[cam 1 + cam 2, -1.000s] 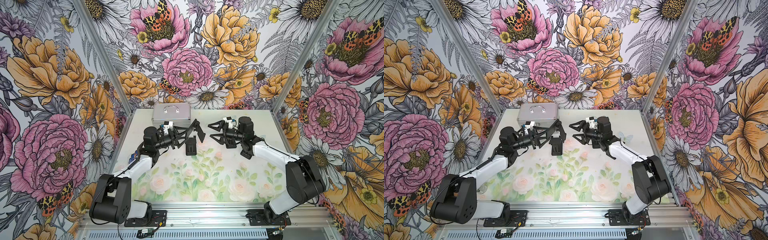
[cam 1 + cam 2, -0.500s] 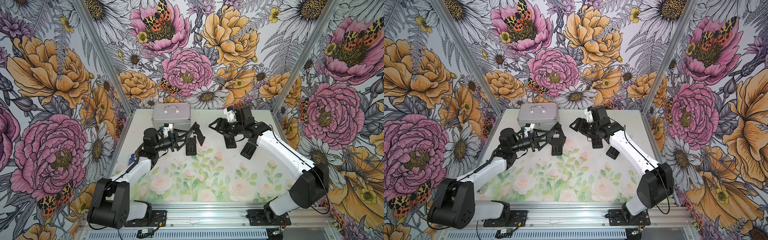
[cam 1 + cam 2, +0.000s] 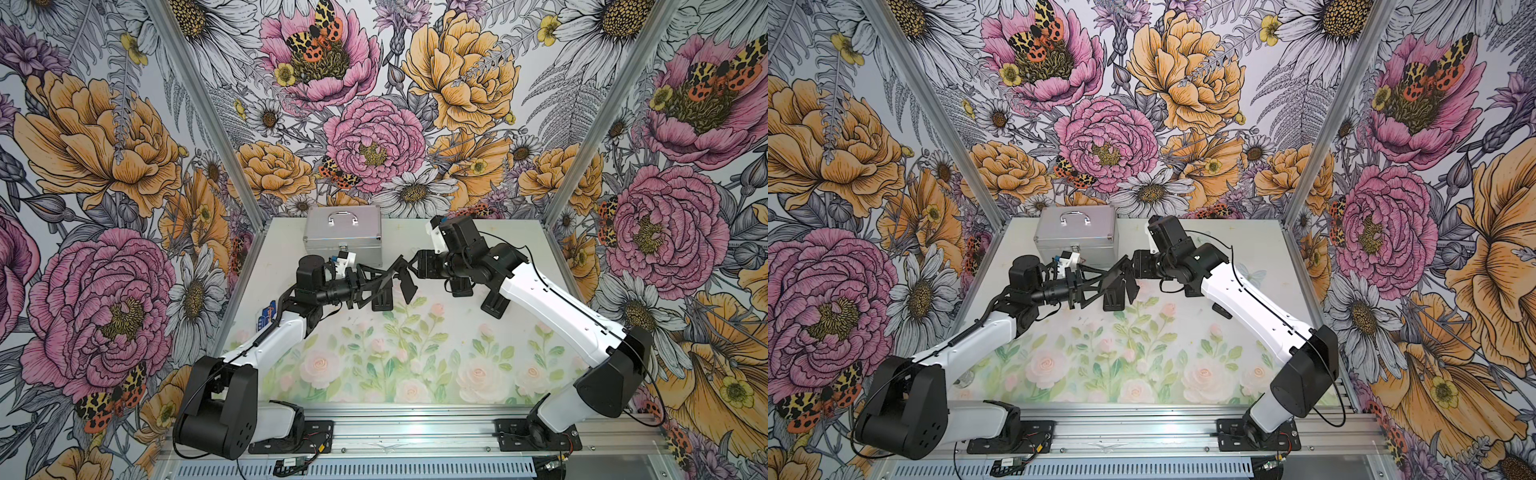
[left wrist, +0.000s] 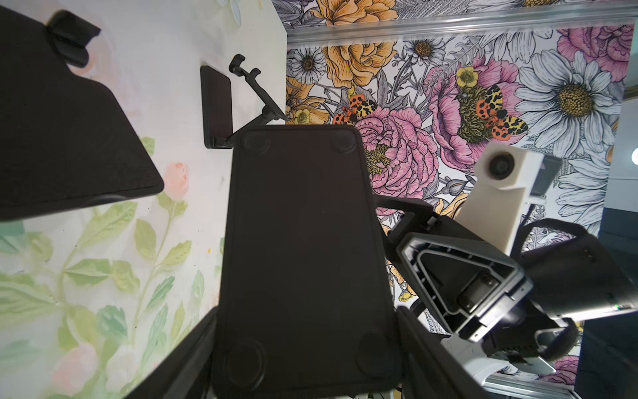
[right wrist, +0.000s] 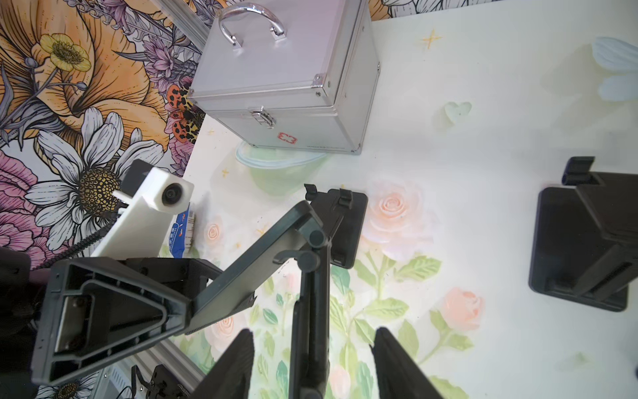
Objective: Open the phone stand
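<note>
Rose-printed tabletop (image 3: 374,374), silver case (image 3: 343,237) standing just beside the left gripper (image 3: 384,279), black stand (image 3: 382,300) resting beneath it, second stand (image 3: 457,286) and third stand (image 3: 494,305) near the right gripper (image 3: 413,268), blue packet (image 3: 266,322) lying well back along the left arm

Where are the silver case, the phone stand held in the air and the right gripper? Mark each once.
silver case (image 3: 368,230): in a top view, on its lid.
held phone stand (image 5: 248,269): right wrist view, on its flat plate.
right gripper (image 5: 312,330): right wrist view, midway between its fingertips.

Three walls carry bold wallpaper (image 3: 374,137) of pink and orange blooms, daisies and spotted moths. Aluminium posts (image 3: 203,104) edge the corners. The pale tabletop (image 3: 415,353) shows soft painted roses under bright, even light.
</note>
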You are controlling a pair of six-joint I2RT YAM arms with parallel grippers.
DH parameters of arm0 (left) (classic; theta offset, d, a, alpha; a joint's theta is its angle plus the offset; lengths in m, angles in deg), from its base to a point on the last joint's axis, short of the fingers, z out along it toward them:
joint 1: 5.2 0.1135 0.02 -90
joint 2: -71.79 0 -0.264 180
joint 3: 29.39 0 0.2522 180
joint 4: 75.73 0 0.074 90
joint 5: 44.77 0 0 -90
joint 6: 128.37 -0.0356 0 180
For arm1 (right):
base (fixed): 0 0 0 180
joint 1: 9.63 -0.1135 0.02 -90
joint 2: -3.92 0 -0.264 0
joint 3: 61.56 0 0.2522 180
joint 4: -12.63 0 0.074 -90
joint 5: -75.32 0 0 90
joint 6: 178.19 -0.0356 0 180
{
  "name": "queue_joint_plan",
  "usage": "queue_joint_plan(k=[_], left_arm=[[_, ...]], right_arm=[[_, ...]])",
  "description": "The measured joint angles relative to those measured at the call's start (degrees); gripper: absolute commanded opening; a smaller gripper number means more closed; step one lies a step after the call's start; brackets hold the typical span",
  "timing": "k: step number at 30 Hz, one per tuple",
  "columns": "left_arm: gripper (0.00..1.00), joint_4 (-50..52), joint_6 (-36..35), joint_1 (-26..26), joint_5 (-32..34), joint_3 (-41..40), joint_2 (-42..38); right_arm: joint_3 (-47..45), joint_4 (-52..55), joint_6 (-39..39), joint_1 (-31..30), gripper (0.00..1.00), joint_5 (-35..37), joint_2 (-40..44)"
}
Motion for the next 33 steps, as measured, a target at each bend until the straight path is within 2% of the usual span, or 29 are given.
queue_joint_plan(k=[8,11,13,19,21,26,33], left_arm=[[0.56,1.1,-0.2,-1.6,0.2,0.4,0.0],[0.56,1.7,-0.2,-1.7,0.3,0.5,0.0],[0.56,1.8,-0.2,-1.7,0.4,0.7,0.0],[0.56,2.3,-0.1,-1.8,0.5,1.7,0.0],[0.56,2.6,-0.2,-1.9,0.5,2.1,0.0],[0.56,3.4,-0.2,-2.3,1.0,2.3,0.0],[0.56,3.5,-0.6,-2.4,1.1,2.4,0.0]], right_arm=[[0.8,1.1,1.2,-0.9,0.38,1.4,-2.7],[1.2,1.1,1.2,-1.1,0.37,1.4,-3.3],[1.5,1.1,1.2,-1.3,0.32,1.4,-3.7],[1.6,1.1,1.5,-2.0,0.27,1.4,-4.8],[1.6,1.1,1.6,-2.2,0.23,1.7,-5.0],[2.2,0.7,1.6,-2.4,0.00,2.8,-5.2],[2.4,0.9,1.9,-2.5,0.00,3.5,-5.3]])
